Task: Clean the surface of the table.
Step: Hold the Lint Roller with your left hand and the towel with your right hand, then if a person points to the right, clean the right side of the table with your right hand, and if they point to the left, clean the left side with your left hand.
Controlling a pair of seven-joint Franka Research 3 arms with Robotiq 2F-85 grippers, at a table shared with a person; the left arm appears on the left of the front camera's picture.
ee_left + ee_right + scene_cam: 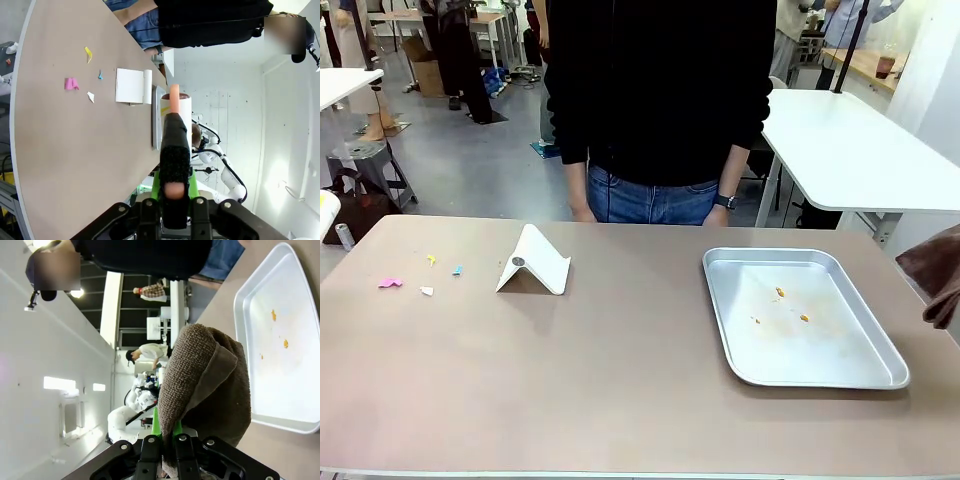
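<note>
The tan-brown table (620, 380) carries small paper scraps at its left: a pink scrap (390, 283), a yellow scrap (431, 259), a blue scrap (457, 270) and a white scrap (426, 291). In the left wrist view they lie on the table (60, 160) far ahead of my left gripper (175, 192), which is shut on a black tool (175, 155) with a pale orange tip. My right gripper (167, 440) is shut on a brown towel (210, 385), whose corner hangs at the table's right edge (935, 275).
A white folded card stand (533, 262) stands right of the scraps. A silver tray (725, 320) with orange crumbs (780, 293) lies on the right half. A person in a black top (660, 90) stands at the far edge. White tables stand behind.
</note>
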